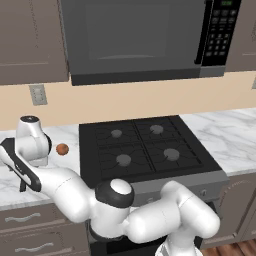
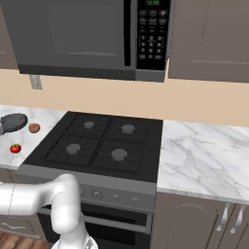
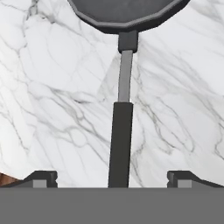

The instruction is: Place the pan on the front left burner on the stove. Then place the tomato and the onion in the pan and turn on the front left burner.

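On the white marbled counter (image 2: 204,146) left of the black four-burner stove (image 2: 97,141), the shallow dark grey frying pan (image 2: 13,121) is lying with its long black handle (image 3: 121,140) running between the gripper's (image 3: 112,178) wide-open fingers. Nearby are sitting the orange-brown onion (image 2: 34,128) and red tomato (image 2: 15,148), apart from the grey front left burner (image 2: 73,149).

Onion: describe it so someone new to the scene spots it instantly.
Find the black four-burner stove under the microwave, then look at the marble counter to its left. The onion is the small orange-brown ball beside the dark pan. The nearby tomato is bright red with a green top; the onion is plain brown.
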